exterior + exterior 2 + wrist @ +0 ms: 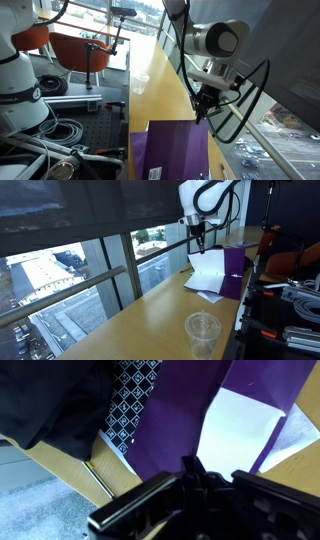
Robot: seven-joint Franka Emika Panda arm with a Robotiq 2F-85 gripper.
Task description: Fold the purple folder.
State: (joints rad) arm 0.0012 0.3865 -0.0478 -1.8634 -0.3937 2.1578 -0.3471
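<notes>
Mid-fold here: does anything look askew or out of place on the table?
Yes: the folder lies open, and a white sheet pokes out askew past its near corner. The cup stands upright, with nothing spilled.

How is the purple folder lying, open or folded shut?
Open. In an exterior view the folder lies spread, with its white inner face showing, not covered by the purple.
</notes>
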